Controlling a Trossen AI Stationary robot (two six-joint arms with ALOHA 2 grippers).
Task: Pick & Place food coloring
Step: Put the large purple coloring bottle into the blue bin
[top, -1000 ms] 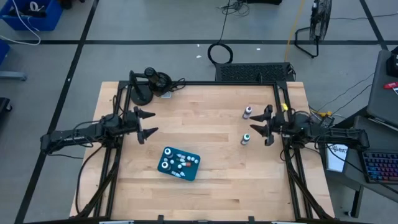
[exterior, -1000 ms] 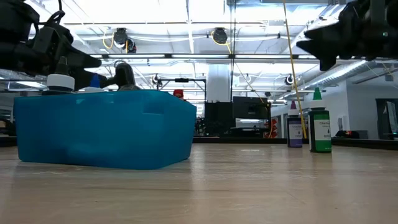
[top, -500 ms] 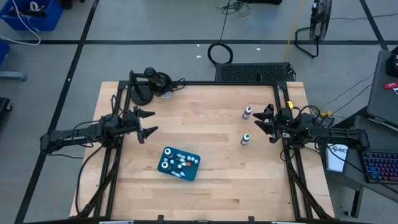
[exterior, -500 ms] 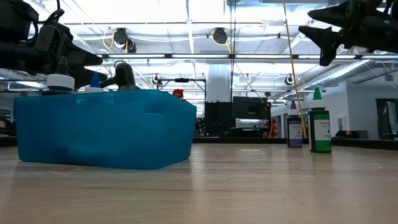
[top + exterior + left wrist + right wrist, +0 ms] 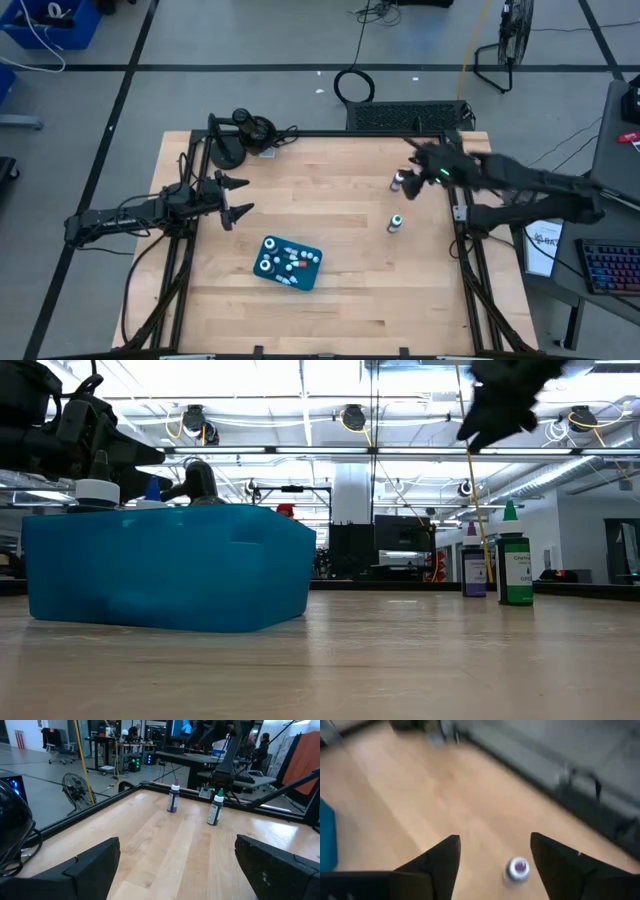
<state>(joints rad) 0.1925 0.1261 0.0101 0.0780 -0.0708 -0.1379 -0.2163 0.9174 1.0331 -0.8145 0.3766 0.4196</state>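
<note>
Two food coloring bottles stand upright on the wood near the table's right edge: a purple one (image 5: 398, 180) (image 5: 474, 570) (image 5: 173, 799) and a green one (image 5: 395, 222) (image 5: 515, 565) (image 5: 215, 810). More bottles sit in the teal tray (image 5: 288, 262) (image 5: 165, 565). My right gripper (image 5: 415, 165) (image 5: 495, 865) is open, raised above and just right of the purple bottle, whose cap (image 5: 518, 868) shows between its fingers from above. My left gripper (image 5: 235, 197) (image 5: 177, 870) is open and waits above the table's left part.
White-capped bottle tops (image 5: 97, 490) stick up over the tray's rim. A black stand (image 5: 228, 150) sits at the far left corner. A dark frame rail (image 5: 330, 133) runs along the table's far edge. Bare wood (image 5: 330, 200) lies between the tray and the two bottles.
My right arm has risen and swung from beside the green bottle toward the far edge and left, over the purple bottle, tipping its fingers downward. It stays open. The bottles and the tray have not moved.
</note>
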